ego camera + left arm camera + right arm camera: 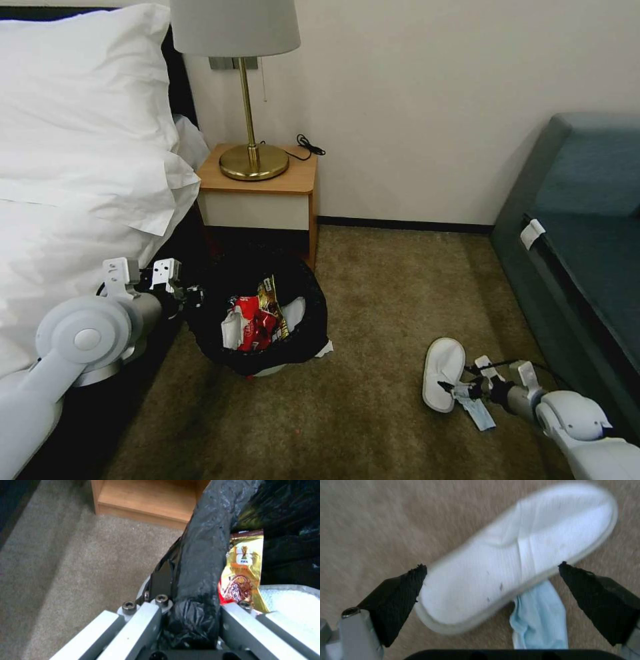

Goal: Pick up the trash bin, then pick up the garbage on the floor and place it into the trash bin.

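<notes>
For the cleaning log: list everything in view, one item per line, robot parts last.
trash bin: one, black liner, held up off the carpet before the nightstand
wrappers: several, red, white, gold, inside the bin
slipper: one, white, on carpet near the sofa
blue cloth piece: one, pale blue, partly under the slipper
nightstand: one, wood, beside the bed
lamp: one, brass with white shade, on nightstand
pillows: white, on the bed
sofa: one, blue-grey, right side
left hand: shut on the bin's rim
right hand: open, straddling the slipper
</notes>
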Robot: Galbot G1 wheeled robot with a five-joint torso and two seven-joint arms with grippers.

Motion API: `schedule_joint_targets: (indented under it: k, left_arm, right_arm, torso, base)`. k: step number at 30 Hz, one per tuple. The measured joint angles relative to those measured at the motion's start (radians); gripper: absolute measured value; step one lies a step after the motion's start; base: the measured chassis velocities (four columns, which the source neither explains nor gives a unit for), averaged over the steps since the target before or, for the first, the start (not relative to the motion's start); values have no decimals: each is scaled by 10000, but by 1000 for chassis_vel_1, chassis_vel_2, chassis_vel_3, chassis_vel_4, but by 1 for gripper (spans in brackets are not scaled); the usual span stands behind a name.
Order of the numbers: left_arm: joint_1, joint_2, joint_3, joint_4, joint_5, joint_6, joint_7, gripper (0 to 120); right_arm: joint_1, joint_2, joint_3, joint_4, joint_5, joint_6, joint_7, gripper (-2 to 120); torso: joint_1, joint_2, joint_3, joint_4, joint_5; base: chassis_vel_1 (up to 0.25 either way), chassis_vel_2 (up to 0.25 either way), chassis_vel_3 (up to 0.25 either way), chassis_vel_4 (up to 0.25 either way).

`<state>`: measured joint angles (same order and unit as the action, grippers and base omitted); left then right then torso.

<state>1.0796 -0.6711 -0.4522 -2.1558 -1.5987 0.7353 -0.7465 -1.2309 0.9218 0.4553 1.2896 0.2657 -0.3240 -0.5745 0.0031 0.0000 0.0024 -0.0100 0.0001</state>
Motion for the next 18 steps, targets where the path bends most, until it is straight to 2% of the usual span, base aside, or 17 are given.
schedule_joint_targets:
  k: [5,18]
  left_arm:
    - [31,68,-61,0,-43,0,0,3]
    - [43,-45,-46,39,-10,0,10,3]
  right_arm:
    - [189,133,-19,-689,-560,257,-64,100]
    - [180,159,279,-1601,-813,675,-111,100]
  torso:
    - [1,0,0,1,-1]
    - [2,0,0,-1,-1]
  base:
    - [0,0,0,0]
    - [0,0,0,0]
